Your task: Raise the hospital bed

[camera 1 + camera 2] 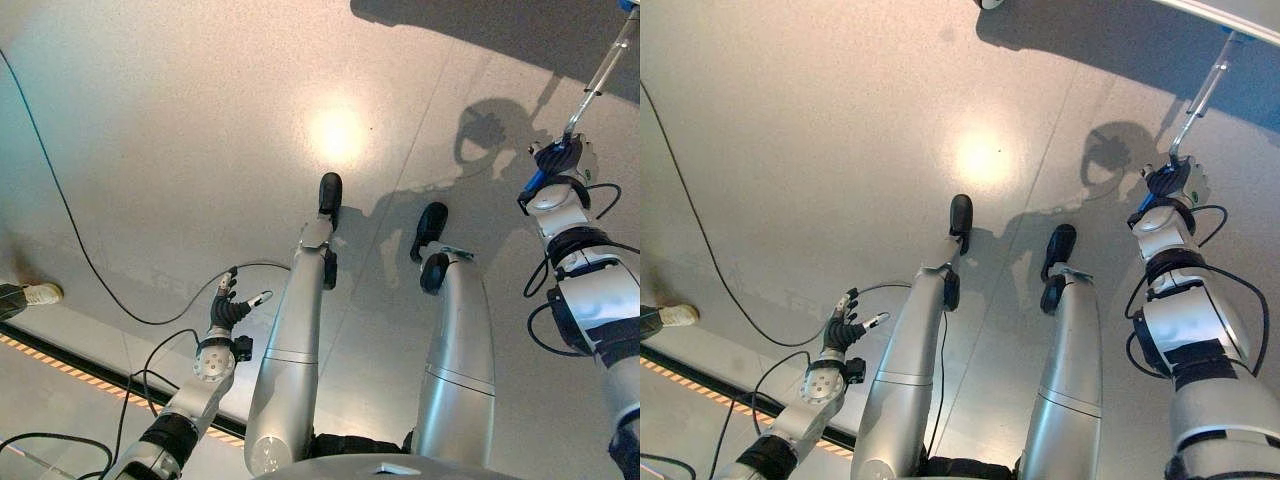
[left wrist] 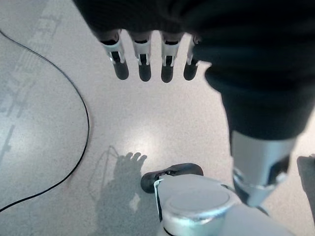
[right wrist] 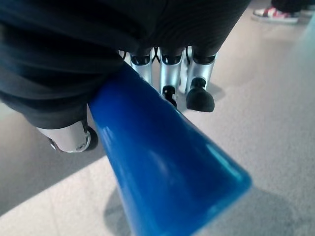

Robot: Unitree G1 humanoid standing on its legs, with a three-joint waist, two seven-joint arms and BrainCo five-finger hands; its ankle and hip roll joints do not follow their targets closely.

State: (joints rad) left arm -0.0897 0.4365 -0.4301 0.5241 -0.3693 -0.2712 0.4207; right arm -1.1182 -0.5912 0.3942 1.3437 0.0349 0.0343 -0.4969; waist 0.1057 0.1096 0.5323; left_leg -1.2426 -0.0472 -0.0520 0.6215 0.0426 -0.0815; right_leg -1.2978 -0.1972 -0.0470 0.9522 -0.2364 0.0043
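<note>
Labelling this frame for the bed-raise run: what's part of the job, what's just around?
Job:
- crank, silver rod with blue handle
- right hand, curled round the handle
- bed edge, top right

Just around:
- left hand, open, idle low over the floor
- person's shoe
- striped floor tape

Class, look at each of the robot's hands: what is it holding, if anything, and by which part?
The right hand grips the bed crank by its blue handle. The left hand is open, holding nothing.

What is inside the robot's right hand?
The right hand is curled round a blue crank handle; its silver rod rises toward the bed. The part of the handle under the palm is covered.
</note>
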